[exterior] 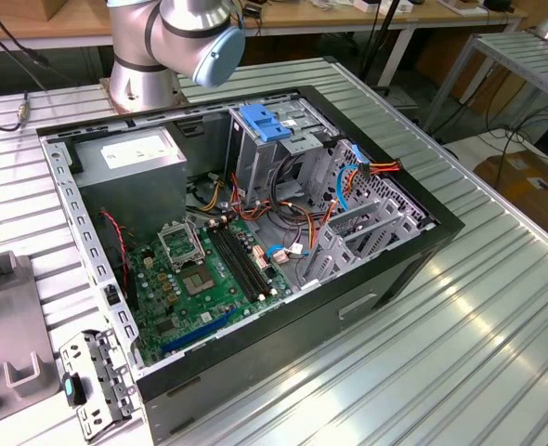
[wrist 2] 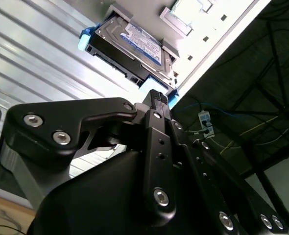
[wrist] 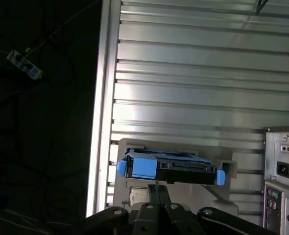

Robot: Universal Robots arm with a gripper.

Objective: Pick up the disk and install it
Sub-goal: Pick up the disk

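The disk is a flat dark drive with blue side rails, and its white-and-blue label faces sideways. It stands on edge on a pale grey holder at the edge of the ribbed metal table. In both wrist views my gripper sits just short of the disk's near end. Its black fingers are drawn together, shut, with nothing between them. The open computer case lies on its side in the exterior view, with a metal drive cage inside it.
A blue latch tops the drive cage and a grey power-supply box sits at the case's rear corner. Loose cables cross the bays. Grey fixtures stand on the table at the exterior view's left. The arm's base rises behind the case.
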